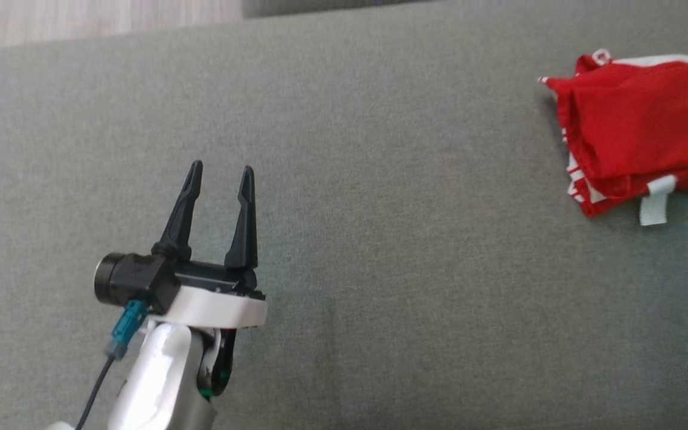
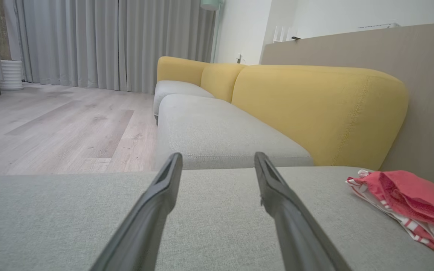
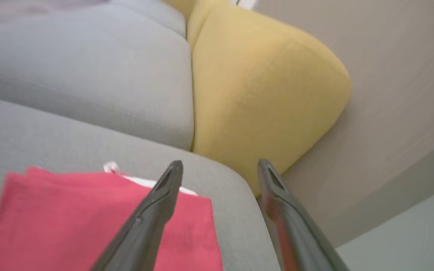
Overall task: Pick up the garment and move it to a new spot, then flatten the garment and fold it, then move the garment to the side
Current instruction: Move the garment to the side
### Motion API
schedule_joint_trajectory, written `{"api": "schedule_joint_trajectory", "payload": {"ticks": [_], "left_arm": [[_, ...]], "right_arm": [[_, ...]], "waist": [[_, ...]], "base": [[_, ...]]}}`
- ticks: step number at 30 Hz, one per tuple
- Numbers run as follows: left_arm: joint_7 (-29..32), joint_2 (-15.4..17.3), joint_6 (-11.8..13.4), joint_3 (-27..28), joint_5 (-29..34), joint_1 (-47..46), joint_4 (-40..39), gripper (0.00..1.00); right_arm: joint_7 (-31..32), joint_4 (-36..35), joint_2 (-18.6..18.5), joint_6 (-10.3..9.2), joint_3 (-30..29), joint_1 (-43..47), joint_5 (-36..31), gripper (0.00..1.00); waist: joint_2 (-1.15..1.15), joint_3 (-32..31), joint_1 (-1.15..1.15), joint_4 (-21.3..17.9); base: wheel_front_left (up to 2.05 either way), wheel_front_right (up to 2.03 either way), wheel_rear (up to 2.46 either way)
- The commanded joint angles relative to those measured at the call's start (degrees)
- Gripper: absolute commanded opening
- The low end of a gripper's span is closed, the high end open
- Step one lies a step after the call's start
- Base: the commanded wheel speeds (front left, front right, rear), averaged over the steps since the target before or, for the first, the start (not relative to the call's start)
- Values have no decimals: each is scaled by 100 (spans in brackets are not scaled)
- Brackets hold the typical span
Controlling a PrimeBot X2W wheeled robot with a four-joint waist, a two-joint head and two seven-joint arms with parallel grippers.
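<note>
Garment (image 1: pixel 642 131), red with white trim, lies folded at the far right of the grey sofa cushion (image 1: pixel 380 239). My left gripper (image 1: pixel 221 167) hangs well apart from it, fingers spread; my right gripper (image 3: pixel 220 162) hovers above its corner, fingers spread, empty.

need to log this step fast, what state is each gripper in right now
Left gripper: open, holding nothing.
Right gripper: open above the red garment, holding nothing.

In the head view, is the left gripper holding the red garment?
No: the left gripper stands open and empty over the grey cushion, while the folded red garment lies apart at the right.
</note>
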Motion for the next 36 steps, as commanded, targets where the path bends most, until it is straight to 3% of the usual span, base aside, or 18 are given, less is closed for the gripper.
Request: {"api": "schedule_joint_trajectory", "payload": {"ticks": [1,10,16,22,30,36], "left_arm": [[-29,25,12,203,-23,-12,-165,100],[-29,25,112,272,-154,317,-293,100],[-29,25,155,290,-134,609,-353,100],[-29,25,147,293,-40,797,-429,100],[-29,25,220,337,-36,1030,-399,100],[-29,25,291,355,-84,1079,-449,100]], "right_arm": [[-99,-422,68,-5,55,62,39,100],[-452,-1941,1526,-5,82,846,775,100],[-972,-2387,2296,-5,172,1722,1340,100],[-1497,-2092,2320,-5,533,2372,2023,100],[-1883,-1638,2322,-5,782,2972,2052,100],[-1892,-1869,2322,-5,842,3050,2101,100]], "waist": [[0,-219,0,-26],[0,-892,0,38],[0,-1176,0,168],[0,-1264,0,260],[0,-1272,0,309],[0,-1265,0,291]], "base": [[0,0,0],[0,0,0],[0,0,0],[0,0,0],[0,0,0],[0,0,0]]}}
